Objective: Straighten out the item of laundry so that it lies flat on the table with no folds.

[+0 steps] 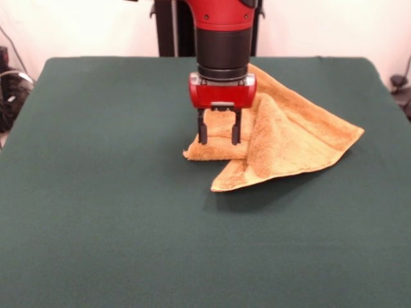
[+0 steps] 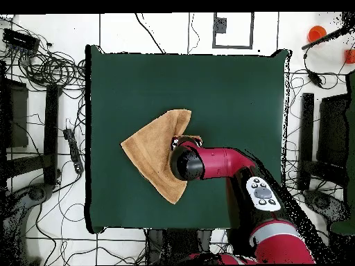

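Note:
The golden-tan towel [image 1: 292, 138] lies on the dark green table [image 1: 115, 212], folded over into a rough triangle with one point toward the right in the front view. Its near flap doubles over the layer beneath. In the overhead view the towel [image 2: 149, 152] points left. My gripper [image 1: 219, 134] hangs over the towel's left edge, open, with its two dark fingers [image 1: 203, 131] apart just above the cloth and nothing between them. From overhead the arm's wrist covers the gripper [image 2: 186, 143] and part of the towel.
The red arm [image 2: 236, 170] reaches in from the lower right of the overhead view. Cables, black stands and boxes [image 2: 41, 83] lie on the floor around the table edges. Green table surface surrounds the towel on all sides.

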Controlling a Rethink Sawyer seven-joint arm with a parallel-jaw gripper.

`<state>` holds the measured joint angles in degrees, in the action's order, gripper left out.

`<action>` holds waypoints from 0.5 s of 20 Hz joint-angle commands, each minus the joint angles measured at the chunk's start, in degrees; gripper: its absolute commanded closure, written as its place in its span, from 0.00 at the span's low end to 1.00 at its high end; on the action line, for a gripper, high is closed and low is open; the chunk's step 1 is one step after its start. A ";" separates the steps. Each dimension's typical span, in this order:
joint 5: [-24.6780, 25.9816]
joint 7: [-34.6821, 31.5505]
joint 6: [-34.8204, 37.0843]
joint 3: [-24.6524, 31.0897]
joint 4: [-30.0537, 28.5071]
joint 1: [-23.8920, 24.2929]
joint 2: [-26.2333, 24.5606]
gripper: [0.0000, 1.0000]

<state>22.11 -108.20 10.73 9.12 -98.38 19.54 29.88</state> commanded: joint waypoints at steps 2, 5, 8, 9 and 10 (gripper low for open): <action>0.97 -3.53 2.85 2.87 -3.03 -4.28 -2.48 0.00; 0.71 -3.90 2.72 2.80 -2.80 -5.21 -2.65 0.00; 0.52 -3.73 3.05 3.01 -2.41 -5.76 -2.85 0.00; 0.39 -3.74 3.14 3.11 -2.32 -5.91 -2.91 0.00; 0.26 -3.76 3.22 3.22 -2.24 -6.06 -2.97 0.00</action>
<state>22.11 -108.20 10.73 9.13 -98.38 16.23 29.87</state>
